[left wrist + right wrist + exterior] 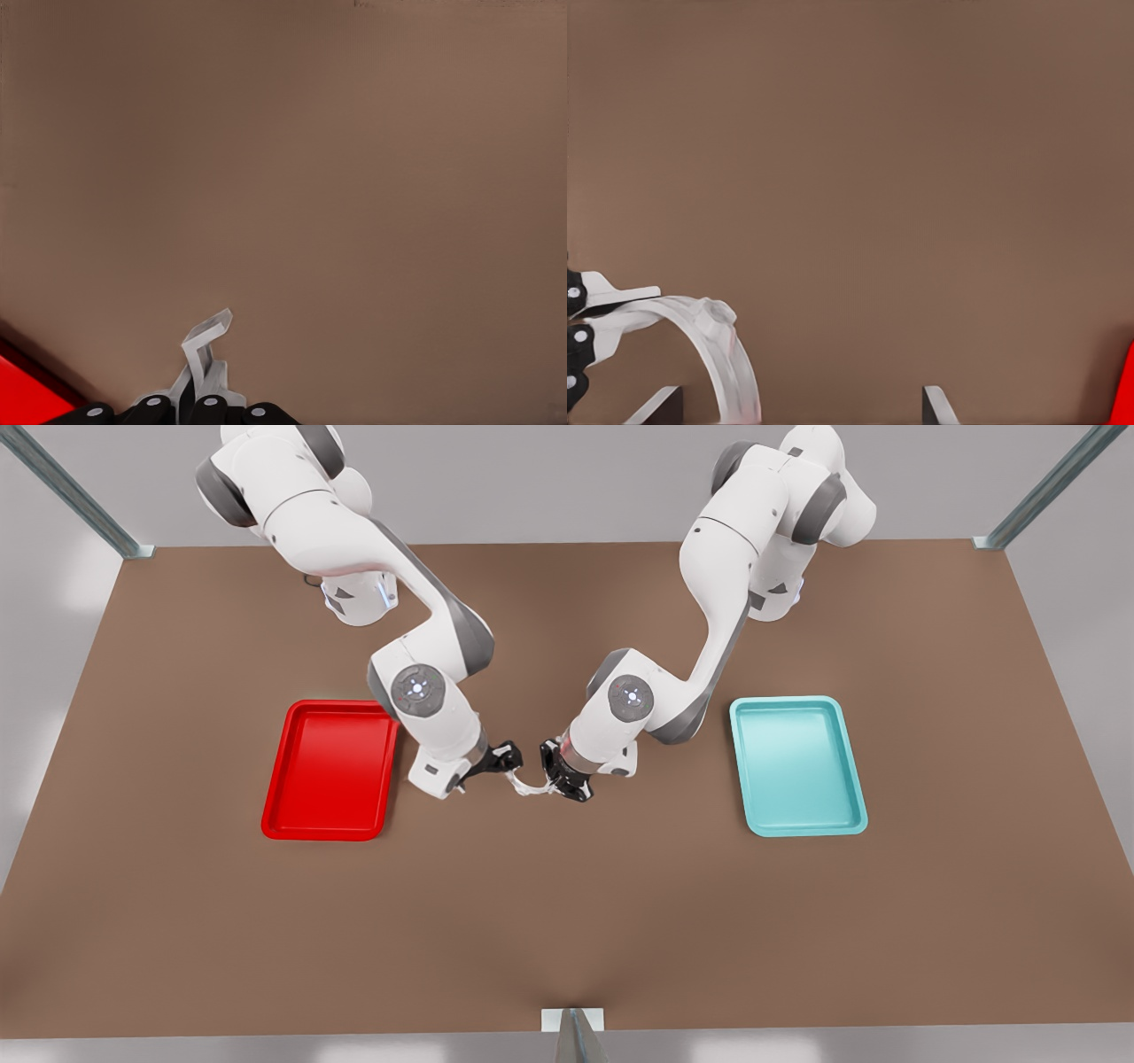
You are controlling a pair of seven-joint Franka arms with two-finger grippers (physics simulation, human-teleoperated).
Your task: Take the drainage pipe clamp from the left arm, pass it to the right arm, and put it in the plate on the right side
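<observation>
The white drainage pipe clamp (530, 786) hangs just above the brown table between the two grippers. My left gripper (560, 779), on the front view's right, is shut on one end tab of the clamp (205, 341), and its fingertips (182, 412) pinch it. My right gripper (500, 766) comes from the front view's left and is open. In the right wrist view its fingers (935, 403) stand wide apart around the clamp's arc (713, 332), with the left gripper (574, 341) holding the far tab. The red plate (332, 766) lies empty beside the right arm.
A teal tray (797, 766) lies empty on the front view's right. Metal frame posts stand at the table's corners and at the front edge (573, 1027). Bare brown table stretches in front of both grippers.
</observation>
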